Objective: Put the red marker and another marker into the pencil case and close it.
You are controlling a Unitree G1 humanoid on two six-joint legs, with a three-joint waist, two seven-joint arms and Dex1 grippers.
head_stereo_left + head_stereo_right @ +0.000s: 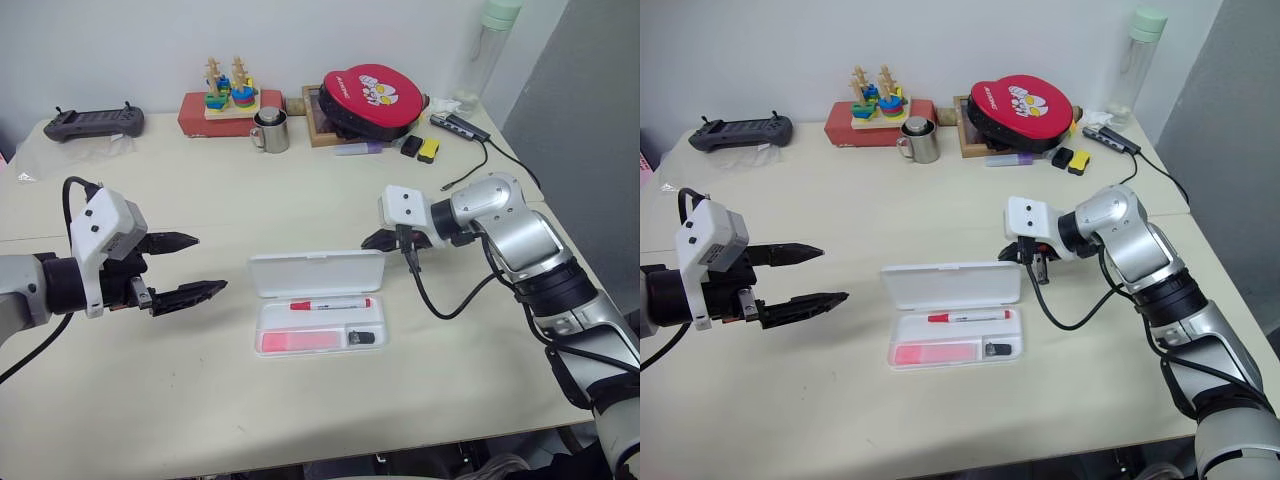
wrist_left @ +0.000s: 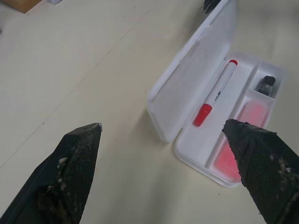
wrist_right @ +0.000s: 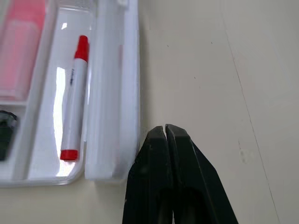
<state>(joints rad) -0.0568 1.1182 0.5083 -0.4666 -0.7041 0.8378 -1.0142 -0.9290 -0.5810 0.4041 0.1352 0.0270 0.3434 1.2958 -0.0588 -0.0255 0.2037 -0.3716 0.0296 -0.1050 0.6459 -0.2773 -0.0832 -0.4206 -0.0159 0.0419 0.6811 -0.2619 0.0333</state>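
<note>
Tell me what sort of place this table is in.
Probably an office or lab desk used for robot trials: a cream table against a plain wall, an open pencil case with a pen, and a handheld controller, a stacking toy and a steel mug along the back.

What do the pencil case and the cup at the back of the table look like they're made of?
The pencil case: probably thin plastic, white and slightly translucent, with a glossy glare in its tray and moulded rounded corners. The cup: likely metal, perhaps stainless steel, with a silvery brushed sheen and a handle of the same colour.
</note>
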